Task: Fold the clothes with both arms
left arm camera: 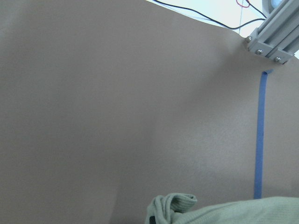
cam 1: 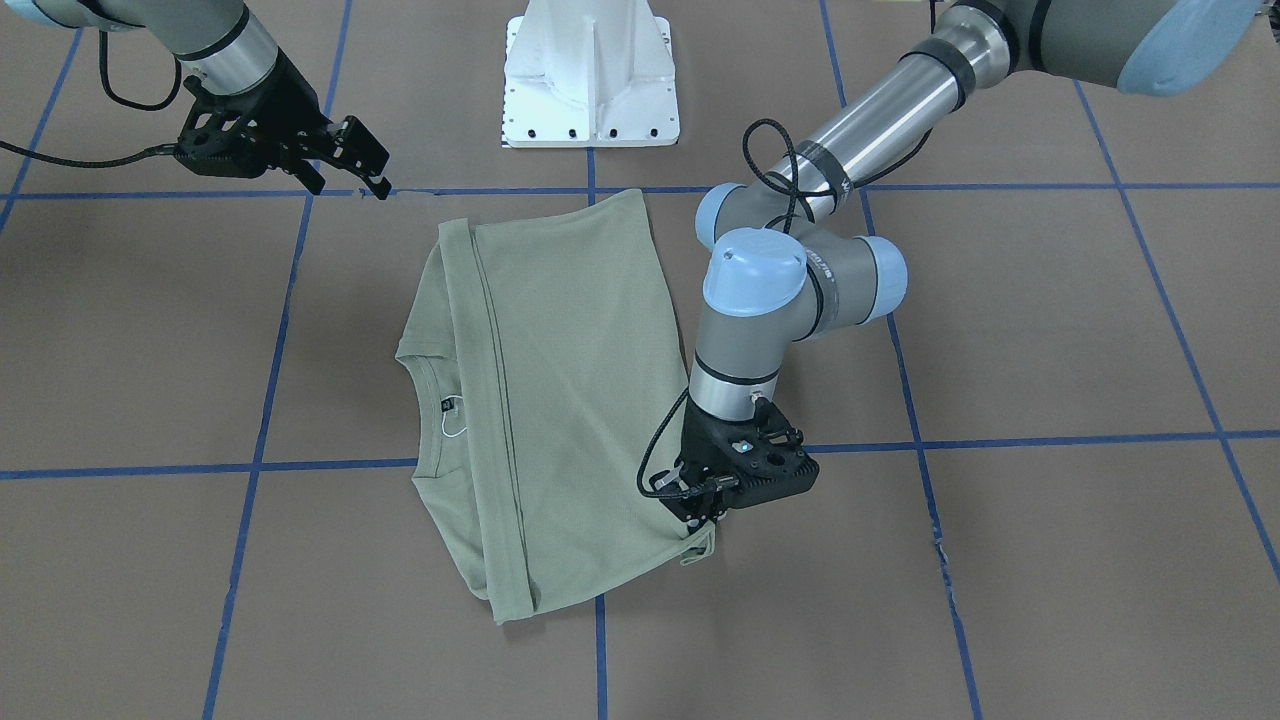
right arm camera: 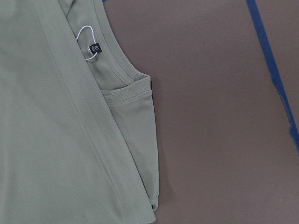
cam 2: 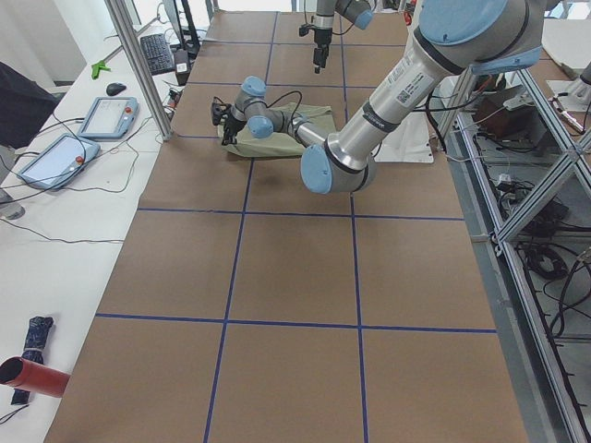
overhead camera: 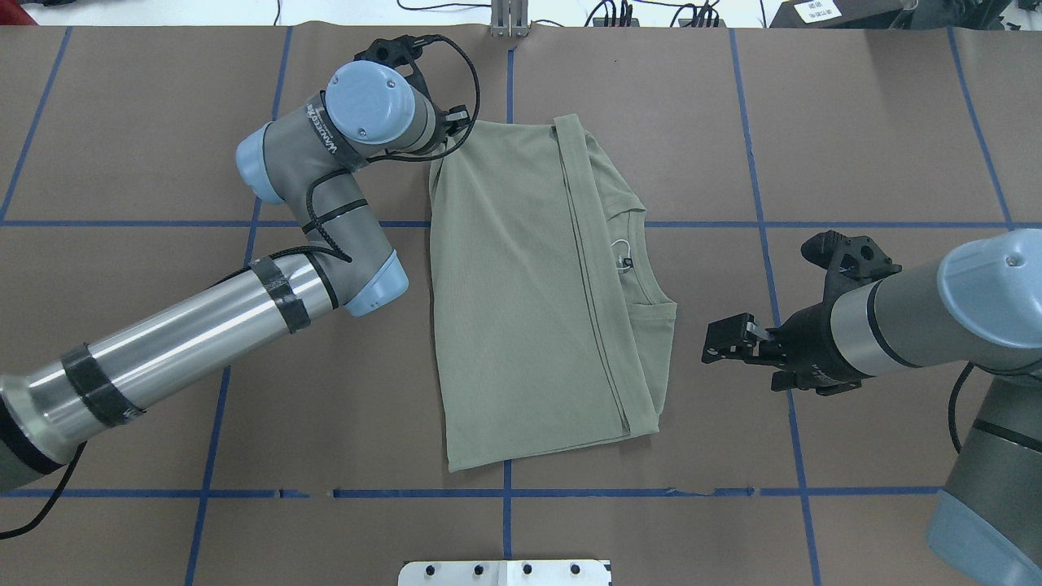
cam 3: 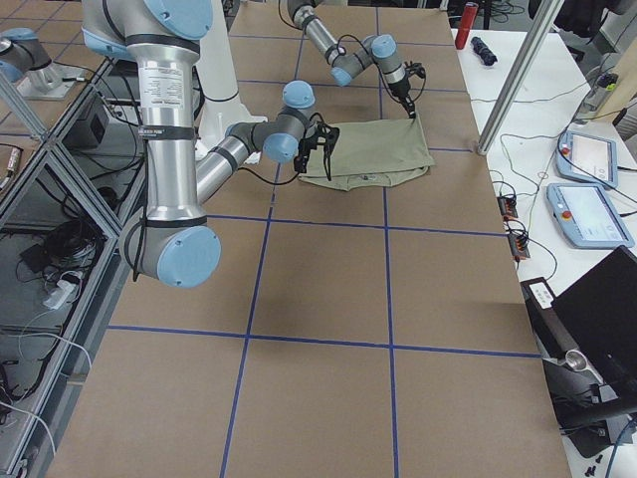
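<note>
**Shirt folded lengthwise, left arm down at one corner**

Overhead view. The pale green shirt (overhead camera: 529, 301) lies flat at the centre of the brown surface (overhead camera: 855, 122), folded along its length into a tall rectangle. A long folded edge runs from 12 to 6 o'clock, a little right of the shirt's middle. Past that edge, on the 3 o'clock side, the neckline shows. The black neck tag (overhead camera: 625, 261) and its white loop sit just inside the collar.

Blue tape lines (overhead camera: 814, 224) mark a grid, and some pass under the cloth. The white base (overhead camera: 505, 574) sits at the shirt's 6 o'clock, at the frame's bottom edge.

The left arm (overhead camera: 326, 212) reaches to the shirt's 11 o'clock corner with its wrist pointing down at a slant. Its jaws sit right at that corner, which is puckered and curled up. They clamp the cloth. The left wrist camera shows the bunched corner at its lower edge.

The right arm (overhead camera: 895, 325) hangs at the shirt's 3 o'clock, near the cloth but apart from it. Its jaws are apart and point toward the shirt.
</note>
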Controlling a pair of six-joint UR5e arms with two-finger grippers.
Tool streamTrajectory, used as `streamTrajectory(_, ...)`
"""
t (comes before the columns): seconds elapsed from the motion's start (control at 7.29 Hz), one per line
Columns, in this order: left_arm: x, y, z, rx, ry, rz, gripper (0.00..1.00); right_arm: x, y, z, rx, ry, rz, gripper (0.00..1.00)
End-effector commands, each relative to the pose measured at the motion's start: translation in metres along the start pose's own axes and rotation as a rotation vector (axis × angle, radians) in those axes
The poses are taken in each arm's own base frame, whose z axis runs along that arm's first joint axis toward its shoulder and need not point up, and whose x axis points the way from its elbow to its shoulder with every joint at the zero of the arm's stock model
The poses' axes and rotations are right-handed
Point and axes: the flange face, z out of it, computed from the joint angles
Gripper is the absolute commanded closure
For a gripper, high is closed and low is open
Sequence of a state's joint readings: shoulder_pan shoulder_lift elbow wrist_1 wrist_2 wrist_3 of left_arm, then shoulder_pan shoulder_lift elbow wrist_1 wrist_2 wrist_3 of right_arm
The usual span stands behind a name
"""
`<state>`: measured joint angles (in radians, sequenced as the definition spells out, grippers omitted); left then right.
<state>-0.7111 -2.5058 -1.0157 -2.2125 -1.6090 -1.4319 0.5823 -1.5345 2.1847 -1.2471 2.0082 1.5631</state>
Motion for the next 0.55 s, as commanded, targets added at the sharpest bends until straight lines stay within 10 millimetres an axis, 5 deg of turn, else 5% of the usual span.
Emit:
streamTrajectory(0.0,0.013,-0.009,0.023,0.045,0.020,0.002,1.00,-0.002,0.000,0.000,0.002,-0.003,-0.001,0.00)
streamTrajectory(0.14,0.010,-0.008,0.025,0.046,0.014,0.061,0.04,-0.006,0.000,-0.001,0.002,-0.010,-0.003,0.00)
streamTrajectory(0.41,0.005,-0.039,0.017,0.051,0.021,0.121,0.00,-0.015,-0.003,0.005,0.013,-0.017,-0.007,0.00)
